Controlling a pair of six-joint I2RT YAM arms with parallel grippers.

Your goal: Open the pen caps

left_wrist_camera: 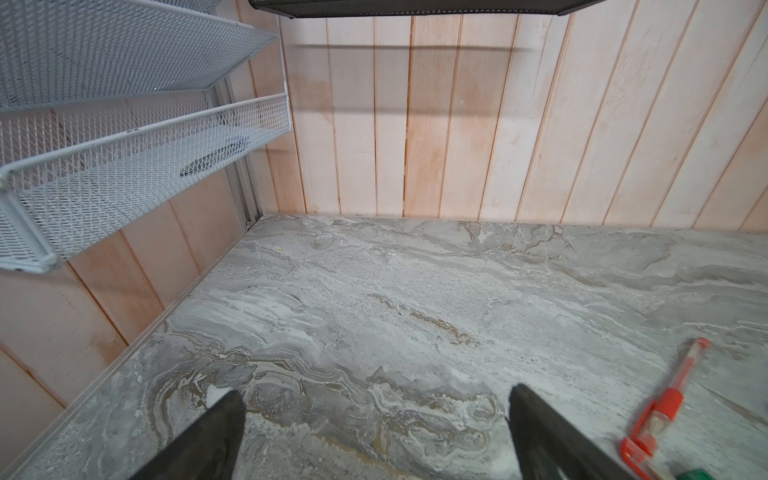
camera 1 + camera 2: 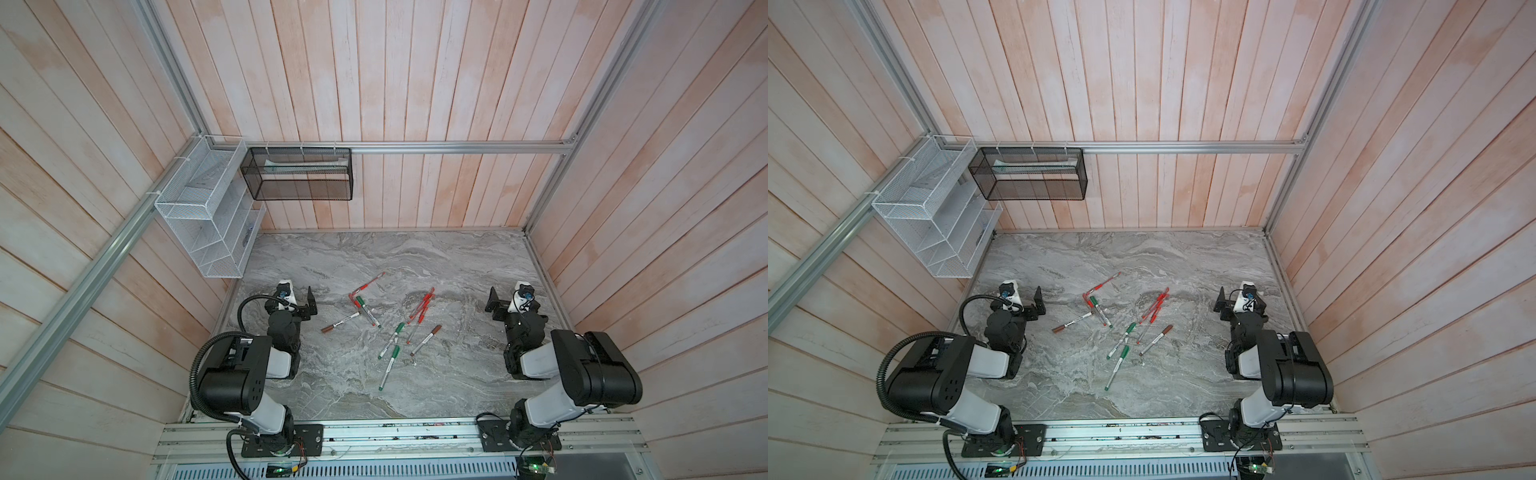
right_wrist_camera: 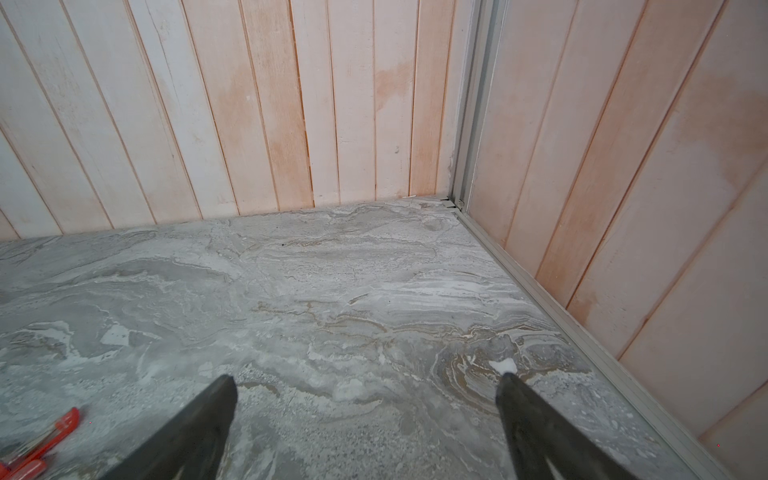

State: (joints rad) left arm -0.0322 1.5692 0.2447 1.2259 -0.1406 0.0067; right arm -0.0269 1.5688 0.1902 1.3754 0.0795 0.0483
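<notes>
On the table [image 2: 457,257], pen caps [image 2: 436,330] lie well apart from left gripper [image 1: 374,395] and right gripper [image 3: 365,379] — both wide-spread, empty.

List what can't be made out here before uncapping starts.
- Red pens, both top views: small, overlapping; count unclear.
- Green cap, left wrist view: cut by frame edge.
- Dark item in white rack, left wrist view: mesh obscures it.
- Pale item in black basket, both top views: behind mesh.
</notes>
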